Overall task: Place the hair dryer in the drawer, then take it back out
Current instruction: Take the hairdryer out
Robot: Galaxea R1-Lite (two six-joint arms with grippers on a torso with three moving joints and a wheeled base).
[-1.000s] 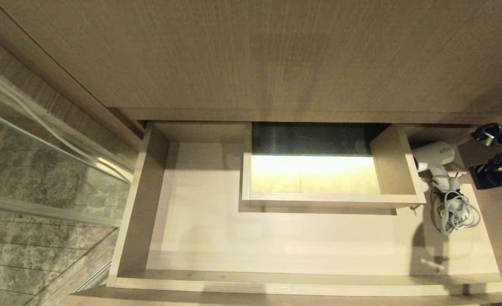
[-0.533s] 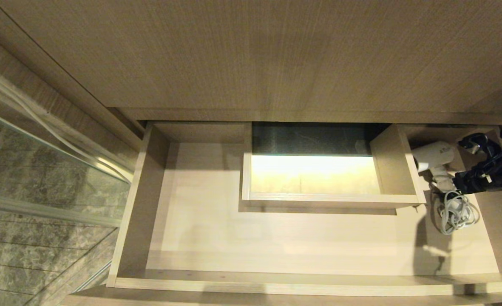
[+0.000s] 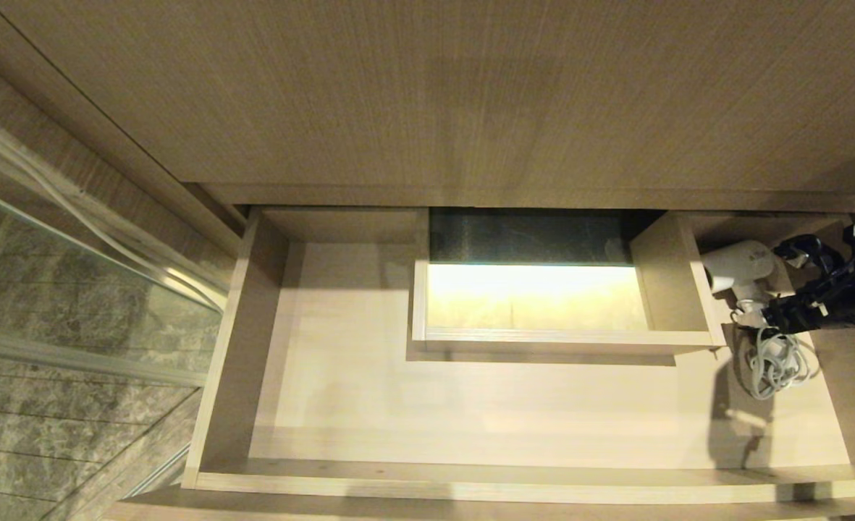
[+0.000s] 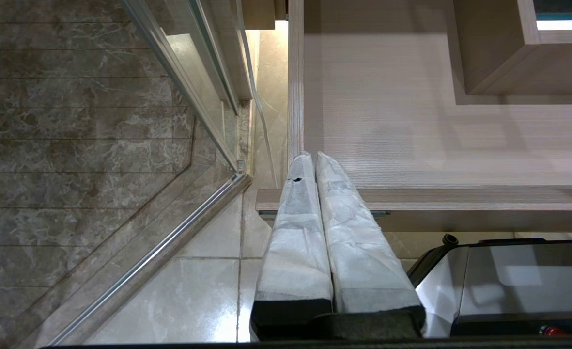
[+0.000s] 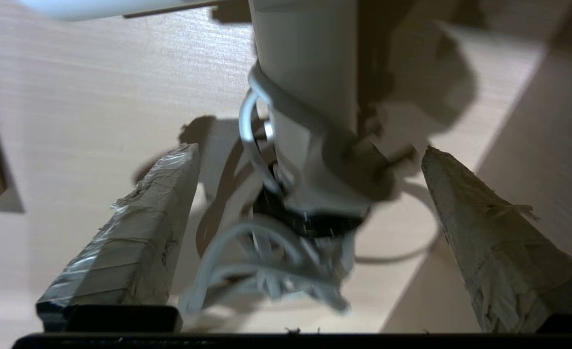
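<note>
We see the white hair dryer (image 3: 738, 266) lying in the open drawer's (image 3: 470, 405) right end, its markings unreadable. Our right gripper (image 3: 778, 289) straddles its handle, jaws spread wide; our left gripper (image 4: 315, 167) is closed, parked outside.

Dim warm light, bright glow from the cutout (image 3: 536, 300) in the drawer (image 3: 470, 412), hard shadows, cord (image 5: 266, 271) motion-blurred in wrist view.

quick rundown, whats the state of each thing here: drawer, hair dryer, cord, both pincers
drawer: pulled open
hair dryer: lying in the drawer's right end, not gripped
cord: loosely bundled beside the handle, on the drawer floor
right pincer: open, fingers either side of the dryer's handle, not closed on it
left pincer: shut, empty, parked by the drawer's front left corner
</note>
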